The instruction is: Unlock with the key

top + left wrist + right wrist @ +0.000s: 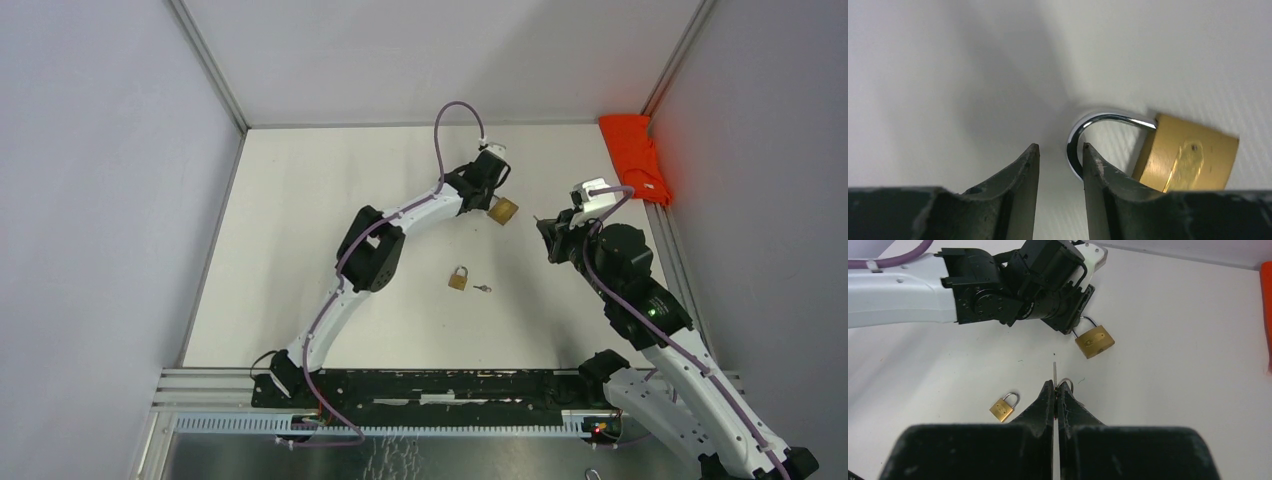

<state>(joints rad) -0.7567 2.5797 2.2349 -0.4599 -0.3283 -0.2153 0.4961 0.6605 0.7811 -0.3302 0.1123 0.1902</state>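
Observation:
A large brass padlock (503,210) lies on the white table with its steel shackle (1075,145) pointing toward my left gripper (493,195). The left gripper (1060,147) is open, and the shackle curves just off the tip of its right finger (1098,175), not clamped. The padlock body (1188,155) lies to the right of that finger. My right gripper (1055,385) is shut on a key. The key's thin blade (1054,371) sticks out past the fingertips toward the large padlock (1094,341), and its ring (1066,385) shows beside them.
A smaller brass padlock (458,279) and a small loose key (483,289) lie mid-table; the small padlock (1004,407) is left of my right fingers. An orange cloth (637,158) sits at the back right corner. Walls enclose the table on three sides.

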